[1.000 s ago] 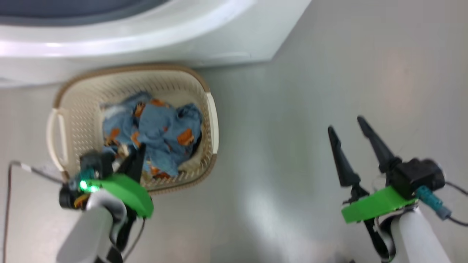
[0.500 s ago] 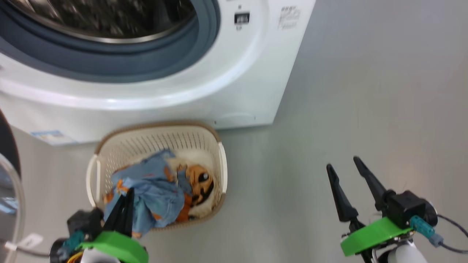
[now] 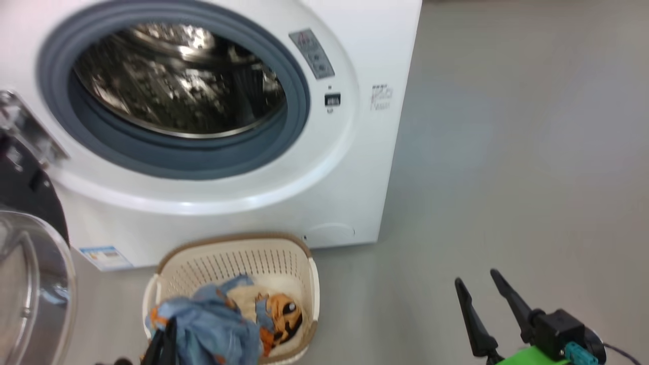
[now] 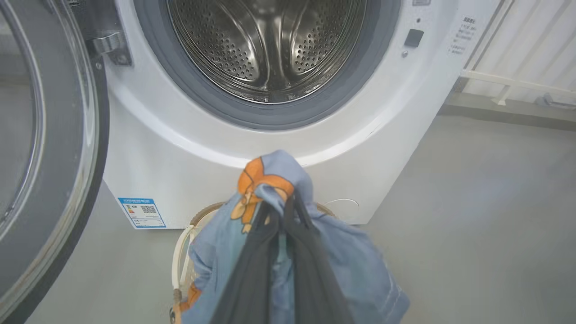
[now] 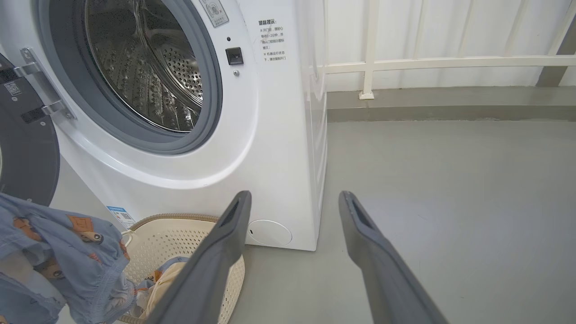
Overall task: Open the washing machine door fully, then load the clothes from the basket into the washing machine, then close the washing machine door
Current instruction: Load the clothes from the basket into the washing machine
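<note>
The white washing machine [image 3: 334, 203] stands with its steel drum [image 3: 177, 81] exposed. Its door [image 3: 30, 284] hangs swung out at the left, also seen as the door [image 4: 49, 135] in the left wrist view. My left gripper [image 4: 285, 202] is shut on light blue clothes [image 4: 270, 211] printed with orange figures, lifted above the cream basket [image 3: 263, 258]. More clothes, cream with a cartoon face [image 3: 281, 314], lie in the basket. My right gripper [image 3: 479, 284] is open over the floor to the right, holding nothing; in its own view the fingers [image 5: 225, 238] spread wide.
Grey floor [image 3: 507, 152] stretches to the right of the machine. A white railing [image 5: 427, 63] and a low kerb run along the wall behind it. A blue label sticker [image 3: 104, 256] sits low on the machine's front.
The head camera has tilted up, bringing the drum opening into view. My left gripper has risen with the blue clothes out of the basket. The right gripper stays open.
</note>
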You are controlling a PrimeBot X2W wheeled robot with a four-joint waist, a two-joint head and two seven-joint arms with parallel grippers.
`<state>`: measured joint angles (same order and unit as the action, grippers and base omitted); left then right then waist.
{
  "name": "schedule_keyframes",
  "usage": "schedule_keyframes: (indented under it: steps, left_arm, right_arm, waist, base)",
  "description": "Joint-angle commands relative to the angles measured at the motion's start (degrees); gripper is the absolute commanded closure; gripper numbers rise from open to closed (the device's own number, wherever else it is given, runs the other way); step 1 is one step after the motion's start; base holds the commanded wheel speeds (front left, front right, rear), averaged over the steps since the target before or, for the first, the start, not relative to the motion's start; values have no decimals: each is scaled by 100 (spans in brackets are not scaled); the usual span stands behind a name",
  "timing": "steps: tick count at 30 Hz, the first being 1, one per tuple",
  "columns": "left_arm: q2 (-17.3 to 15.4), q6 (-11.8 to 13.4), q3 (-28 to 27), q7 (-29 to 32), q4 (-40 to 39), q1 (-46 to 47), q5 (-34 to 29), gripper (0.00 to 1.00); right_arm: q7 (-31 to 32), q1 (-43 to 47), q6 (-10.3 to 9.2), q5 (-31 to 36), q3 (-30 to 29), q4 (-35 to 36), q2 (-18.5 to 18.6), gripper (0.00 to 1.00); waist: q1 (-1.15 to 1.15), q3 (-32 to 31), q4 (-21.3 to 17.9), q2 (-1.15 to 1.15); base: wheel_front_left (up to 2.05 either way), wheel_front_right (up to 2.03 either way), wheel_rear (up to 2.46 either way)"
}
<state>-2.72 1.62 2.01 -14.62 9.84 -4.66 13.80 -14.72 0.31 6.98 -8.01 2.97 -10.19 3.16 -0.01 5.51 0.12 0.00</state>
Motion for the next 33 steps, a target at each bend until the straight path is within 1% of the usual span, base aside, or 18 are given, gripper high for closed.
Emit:
schedule_keyframes:
  steps: [1, 7, 12, 20, 33]
  left_arm:
    - [-32, 45, -217, -38, -197, -42, -96, 100]
    - [-20, 123, -285, -38, -689, -491, -178, 100]
    - [-18, 176, -353, -38, -955, -668, -199, 100]
    - [-17, 258, -301, -38, -1191, -899, -190, 100]
    - [-16, 329, -208, -38, -1346, -954, -132, 100]
  right_arm:
    - [-28, 27, 51, -44, 126, 105, -6, 0]
    - [-28, 256, 51, 31, 70, 137, 1, 0]
    - [-28, 393, 51, 62, 28, 140, 4, 0]
    - [-28, 508, 51, 44, -50, 138, -8, 0]
    - [-28, 516, 51, 10, -45, 159, -23, 0]
  waist:
    - [1, -427, 53, 0]
    - [1, -718, 64, 0]
    - [1, -864, 39, 0]
    - [1, -988, -20, 0]
    - [1, -931, -30, 0]
  base:
    - [0, 0, 0]
    - [0, 0, 0]
    - [0, 0, 0]
    - [0, 0, 0]
    - [0, 0, 0]
